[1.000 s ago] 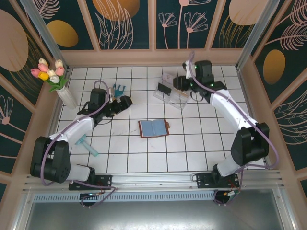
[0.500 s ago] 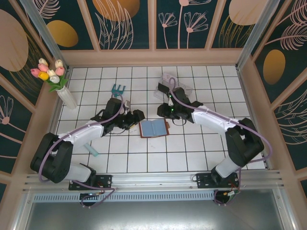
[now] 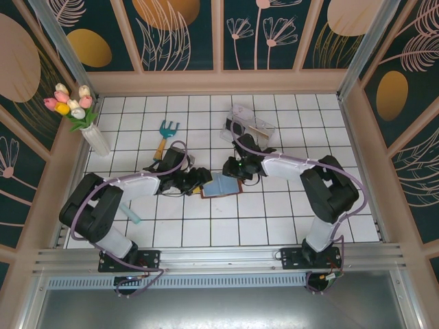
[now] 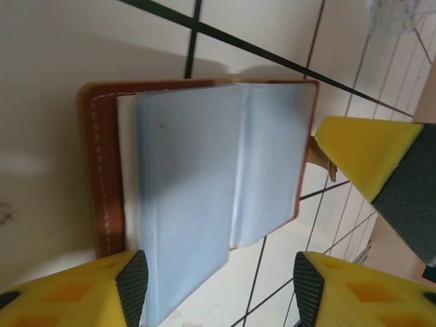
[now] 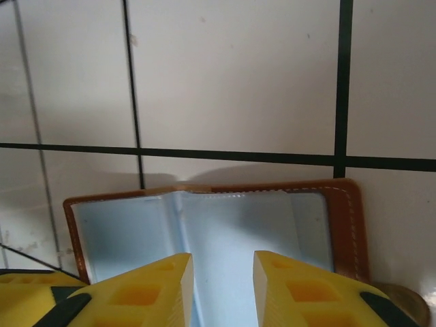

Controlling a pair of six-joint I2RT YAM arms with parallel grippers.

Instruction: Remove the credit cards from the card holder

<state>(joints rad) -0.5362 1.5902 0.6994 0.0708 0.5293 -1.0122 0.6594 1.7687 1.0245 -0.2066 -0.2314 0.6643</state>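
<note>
The card holder [image 3: 221, 186] lies open on the white tiled table [image 3: 274, 219], near its middle, brown leather cover down and blue-grey pockets facing up. The two arms meet over it. The left end effector [image 3: 199, 180] sits at its left edge. In the left wrist view this end effector [image 4: 214, 283] stands moderately wide, with nothing clamped, and the edge of a blue-grey pocket leaf reaches into the gap beside one yellow finger [image 4: 129, 286]. The right end effector [image 3: 232, 168] hangs at the holder's far edge. Its wrist view shows it [image 5: 221, 283] narrowly parted over the blue-grey pockets [image 5: 225, 218], gripping nothing. Farther back lie a teal-headed garden fork [image 3: 167, 129] and a clear plastic box [image 3: 250, 127].
</note>
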